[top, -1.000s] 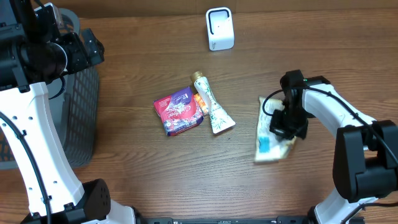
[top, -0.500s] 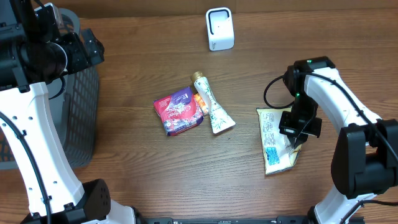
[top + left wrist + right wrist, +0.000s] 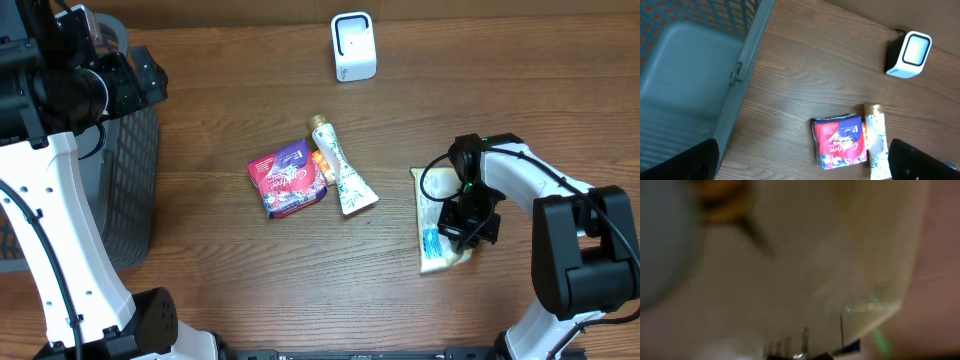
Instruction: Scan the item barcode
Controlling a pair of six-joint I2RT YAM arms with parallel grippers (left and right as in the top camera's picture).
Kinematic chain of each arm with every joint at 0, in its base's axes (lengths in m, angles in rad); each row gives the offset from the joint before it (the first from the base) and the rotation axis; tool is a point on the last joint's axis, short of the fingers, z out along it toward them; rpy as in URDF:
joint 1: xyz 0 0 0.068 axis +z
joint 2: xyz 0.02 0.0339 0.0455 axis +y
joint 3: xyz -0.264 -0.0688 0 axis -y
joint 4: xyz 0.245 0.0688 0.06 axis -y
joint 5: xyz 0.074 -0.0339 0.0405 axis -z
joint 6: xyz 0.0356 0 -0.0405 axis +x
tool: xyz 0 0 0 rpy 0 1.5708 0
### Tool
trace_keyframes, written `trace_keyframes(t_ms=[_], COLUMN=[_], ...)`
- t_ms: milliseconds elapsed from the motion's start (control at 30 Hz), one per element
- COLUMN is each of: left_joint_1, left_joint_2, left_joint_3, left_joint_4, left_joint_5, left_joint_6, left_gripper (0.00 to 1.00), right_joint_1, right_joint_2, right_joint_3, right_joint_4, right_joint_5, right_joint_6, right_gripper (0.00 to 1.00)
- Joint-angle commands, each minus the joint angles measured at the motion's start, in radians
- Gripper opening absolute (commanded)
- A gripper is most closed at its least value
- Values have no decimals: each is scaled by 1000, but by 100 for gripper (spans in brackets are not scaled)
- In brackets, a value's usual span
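Observation:
A cream snack packet (image 3: 431, 212) with printed text and a blue patch lies flat at the table's right. My right gripper (image 3: 468, 228) is shut on the packet's right edge, low over the wood. The right wrist view is blurred and almost filled by the cream packet (image 3: 815, 255), with dark bar-like marks near my gripper (image 3: 807, 356). The white scanner (image 3: 353, 46) stands at the back centre, far from the packet, and shows as the scanner (image 3: 908, 54) in the left wrist view. My left gripper (image 3: 143, 80) is open and empty, high above the basket's rim, gripper (image 3: 805, 167).
A red packet (image 3: 288, 179) and a white floral tube (image 3: 341, 176) lie side by side at mid-table, also seen as the red packet (image 3: 839, 142) and tube (image 3: 876, 137). A grey mesh basket (image 3: 132, 190) stands at the left edge.
The right gripper rose and swung right, flattening the packet text-side up, then came back down and left. The packet shifted slightly with it. The left arm stayed still.

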Motion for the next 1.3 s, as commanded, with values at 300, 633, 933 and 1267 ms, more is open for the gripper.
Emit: trace_keyframes(t_ms=[300,633,933,1267], left_joint_1=[-2,-2,-2,-2], left_joint_2=[-4,-4,-4,-4], left_joint_3=[13,13,13,13], left_joint_4=[3,4,3,3], left_joint_5=[-7,-7,-7,-7], left_joint_6=[4,4,4,4], left_gripper=[100,100,100,100], right_joint_1=[5,6,6,-4], right_joint_2=[-6,-6,-6,-8], right_joint_3=[211,410,211,90], right_joint_4=[94,20,344,406], right_joint_5=[-174,3,56,63], right_joint_6=[-1,0,9,9], right_gripper=[4,4,4,4])
